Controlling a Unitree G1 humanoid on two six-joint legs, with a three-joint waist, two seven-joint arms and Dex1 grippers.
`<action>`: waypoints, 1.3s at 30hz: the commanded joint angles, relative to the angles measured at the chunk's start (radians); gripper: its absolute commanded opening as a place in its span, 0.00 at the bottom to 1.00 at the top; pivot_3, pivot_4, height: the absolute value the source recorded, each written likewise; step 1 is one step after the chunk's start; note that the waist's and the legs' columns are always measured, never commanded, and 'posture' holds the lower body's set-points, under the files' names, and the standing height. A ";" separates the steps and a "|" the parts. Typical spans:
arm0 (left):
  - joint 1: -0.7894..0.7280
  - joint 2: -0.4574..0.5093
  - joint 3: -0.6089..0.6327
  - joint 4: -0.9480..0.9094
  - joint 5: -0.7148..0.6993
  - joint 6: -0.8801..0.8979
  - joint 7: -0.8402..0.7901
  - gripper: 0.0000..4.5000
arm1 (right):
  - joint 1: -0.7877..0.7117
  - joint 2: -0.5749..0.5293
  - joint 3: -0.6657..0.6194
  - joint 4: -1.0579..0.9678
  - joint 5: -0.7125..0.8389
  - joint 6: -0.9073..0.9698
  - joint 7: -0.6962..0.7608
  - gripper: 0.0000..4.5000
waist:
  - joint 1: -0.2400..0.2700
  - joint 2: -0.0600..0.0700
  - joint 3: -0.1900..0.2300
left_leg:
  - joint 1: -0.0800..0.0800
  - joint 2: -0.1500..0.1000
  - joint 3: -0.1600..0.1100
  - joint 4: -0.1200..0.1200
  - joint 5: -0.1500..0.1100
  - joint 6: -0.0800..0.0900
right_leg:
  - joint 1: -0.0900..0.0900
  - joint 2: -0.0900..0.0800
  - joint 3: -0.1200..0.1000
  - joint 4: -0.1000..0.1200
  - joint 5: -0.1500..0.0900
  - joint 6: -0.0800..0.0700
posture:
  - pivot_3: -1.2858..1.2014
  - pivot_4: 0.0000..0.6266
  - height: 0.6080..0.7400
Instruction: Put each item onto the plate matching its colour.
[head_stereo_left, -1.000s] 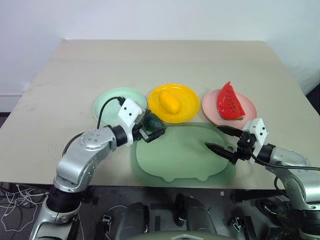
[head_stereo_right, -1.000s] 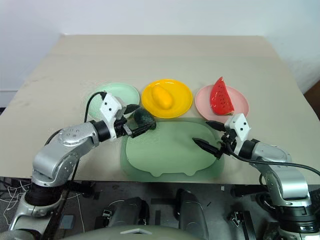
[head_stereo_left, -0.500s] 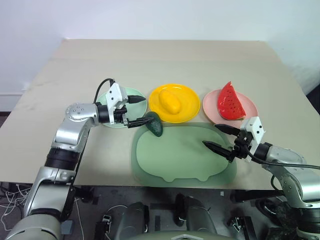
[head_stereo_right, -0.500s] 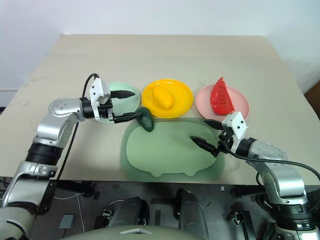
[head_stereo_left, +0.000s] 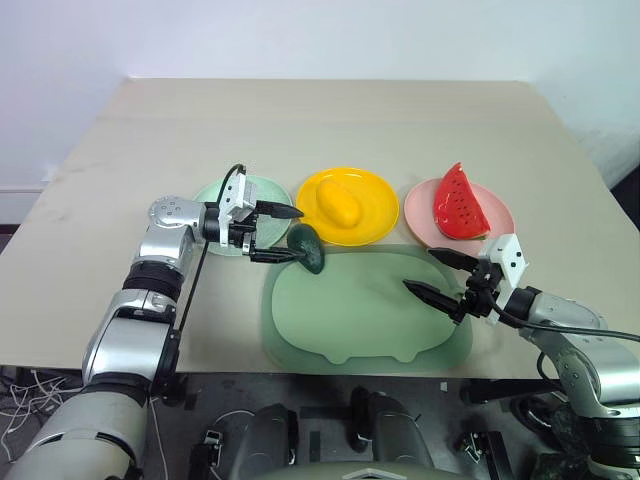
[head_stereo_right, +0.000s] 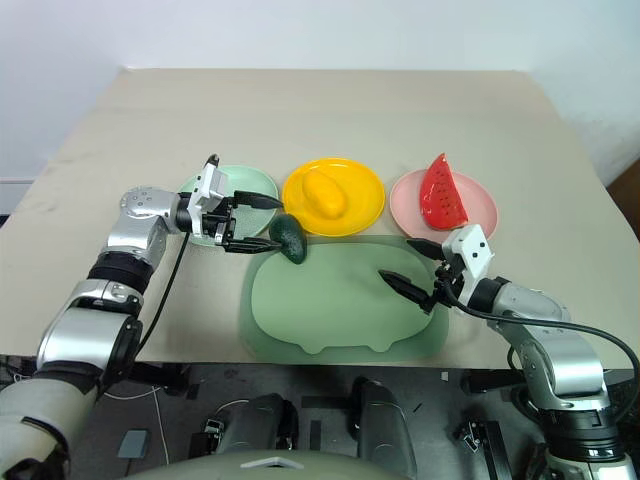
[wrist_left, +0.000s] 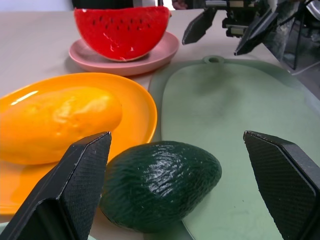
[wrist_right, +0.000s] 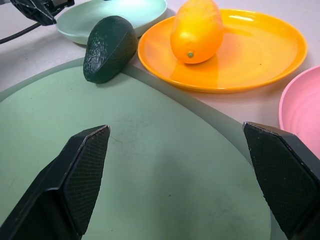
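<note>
My left gripper (head_stereo_left: 278, 232) is spread wide and holds nothing, left of centre in the head view, over the mint green plate (head_stereo_left: 222, 199). The avocado (head_stereo_left: 307, 247) lies just right of its fingertips, on the upper left edge of the dull green mat (head_stereo_left: 365, 310), off its plate. My right gripper (head_stereo_left: 435, 275) is also released and empty, at the lower right over the mat. Across the middle, the mango (head_stereo_left: 338, 203) sits on the yellow plate (head_stereo_left: 375, 191) and the watermelon wedge (head_stereo_left: 459, 203) on the pink plate (head_stereo_left: 420, 210), all on the beige surface (head_stereo_left: 330, 120).
</note>
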 joint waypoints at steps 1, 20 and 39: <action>-0.062 -0.018 0.003 0.086 0.048 -0.066 -0.008 0.99 | -0.003 0.006 -0.001 -0.042 0.006 -0.011 -0.001 1.00 | 0.000 0.000 0.000 | 0.000 0.000 0.000 0.000 0.000 0.000 | 0.000 0.000 0.000 0.000 0.000 0.000 | 0.52 0.24 0.95; -0.074 -0.007 -0.050 0.130 0.064 -0.171 -0.041 0.99 | 0.032 -0.090 -0.030 0.038 -0.015 -0.154 0.187 1.00 | -0.001 -0.001 0.000 | 0.000 0.000 0.000 0.000 0.000 0.000 | 0.000 0.000 0.000 0.000 0.000 0.000 | 0.52 0.24 0.95; -0.002 0.098 -0.203 -0.102 -0.139 -0.107 -0.041 0.99 | 0.022 -0.057 0.004 0.032 -0.033 -0.139 0.154 1.00 | 0.000 -0.001 0.000 | 0.000 0.000 -0.001 0.001 0.000 0.000 | 0.000 -0.001 0.000 0.001 0.000 0.000 | 0.52 0.24 0.95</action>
